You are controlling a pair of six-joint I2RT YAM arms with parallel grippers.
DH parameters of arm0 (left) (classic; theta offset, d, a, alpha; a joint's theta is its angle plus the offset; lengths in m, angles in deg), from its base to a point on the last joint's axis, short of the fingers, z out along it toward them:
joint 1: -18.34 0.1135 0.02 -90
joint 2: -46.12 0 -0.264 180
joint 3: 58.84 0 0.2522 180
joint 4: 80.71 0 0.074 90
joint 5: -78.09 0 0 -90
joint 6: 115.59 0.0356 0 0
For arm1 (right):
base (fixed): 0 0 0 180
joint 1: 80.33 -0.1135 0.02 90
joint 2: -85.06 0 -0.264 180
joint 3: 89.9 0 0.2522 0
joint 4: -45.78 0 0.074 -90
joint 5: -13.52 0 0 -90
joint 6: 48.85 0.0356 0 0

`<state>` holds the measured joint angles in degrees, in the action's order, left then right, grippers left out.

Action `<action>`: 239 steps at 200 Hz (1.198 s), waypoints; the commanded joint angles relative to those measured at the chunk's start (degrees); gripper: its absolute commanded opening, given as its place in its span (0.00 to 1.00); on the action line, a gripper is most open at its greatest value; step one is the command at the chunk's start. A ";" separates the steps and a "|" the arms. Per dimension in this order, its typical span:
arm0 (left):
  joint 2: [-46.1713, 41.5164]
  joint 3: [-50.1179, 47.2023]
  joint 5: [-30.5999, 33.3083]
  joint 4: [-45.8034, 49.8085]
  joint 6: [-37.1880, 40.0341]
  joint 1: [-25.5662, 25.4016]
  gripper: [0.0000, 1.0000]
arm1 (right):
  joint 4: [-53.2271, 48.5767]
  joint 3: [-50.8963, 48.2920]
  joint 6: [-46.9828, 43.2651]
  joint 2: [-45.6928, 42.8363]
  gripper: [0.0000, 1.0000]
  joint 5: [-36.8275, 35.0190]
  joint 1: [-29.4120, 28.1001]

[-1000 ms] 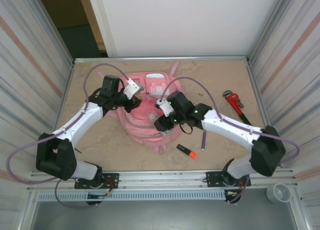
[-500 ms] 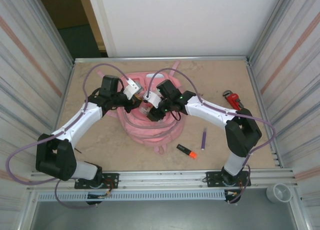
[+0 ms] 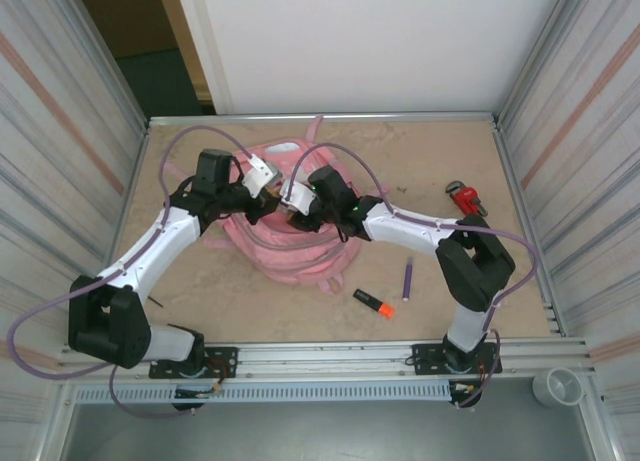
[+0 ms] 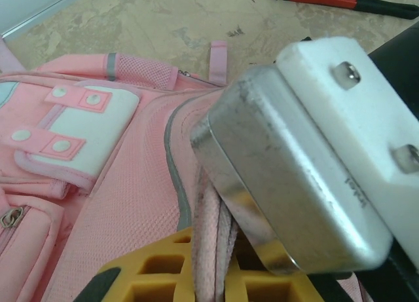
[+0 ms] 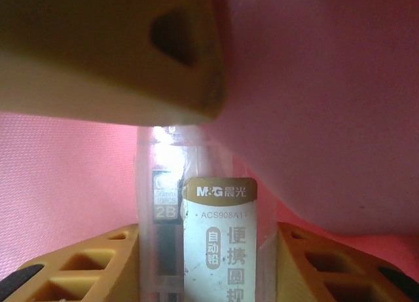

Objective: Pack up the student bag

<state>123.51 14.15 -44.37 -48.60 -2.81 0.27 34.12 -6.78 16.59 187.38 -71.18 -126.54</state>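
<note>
Left claw (image 4: 211, 276): clenched. A fold of pink fabric (image 4: 208, 240) from the bag (image 3: 300, 253) runs between its yellow fingers (image 4: 154, 276) and is pinched there.

Right claw (image 5: 206, 266): partly open, grasping a clear case (image 5: 216, 217). The case stands upright between the two yellow fingers (image 5: 98, 266) and touches both. Its label reads "M&G" and "2B". Pink fabric surrounds the case on all sides.

In the top view both claws meet over the far part of the bag, just beside each other.

Bag: lies crumpled at the middle of the table (image 3: 440, 151), between the two arms.

Other items on the table, right of the bag and apart from it:
- wrench (image 3: 468, 203), near the right edge
- pen (image 3: 407, 278)
- marker (image 3: 373, 303), near the bag's near-right edge
</note>
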 commanded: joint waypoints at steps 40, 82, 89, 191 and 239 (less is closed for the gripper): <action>-3.03 0.01 -8.54 -4.99 -3.31 0.17 0.00 | 17.55 -3.62 -3.87 3.24 0.62 -7.35 -2.23; -3.03 -0.36 -7.48 -5.34 -3.89 0.37 0.00 | 20.44 -4.08 -1.90 2.46 0.77 -16.09 -3.07; -2.95 -0.34 -7.41 -5.25 -3.80 0.44 0.00 | 20.57 -5.12 -1.83 1.39 0.77 -16.93 -3.45; -0.88 -0.51 -3.21 -5.95 -6.32 0.58 0.00 | 0.65 -11.71 22.02 -14.32 0.80 -5.74 -2.69; -0.23 -0.60 -2.24 -5.63 -6.66 0.30 0.00 | 1.37 -12.63 36.05 -17.50 0.79 -5.92 0.04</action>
<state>123.68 13.25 -46.78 -51.02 -7.73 0.27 36.57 -20.13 42.23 171.53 -76.19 -128.12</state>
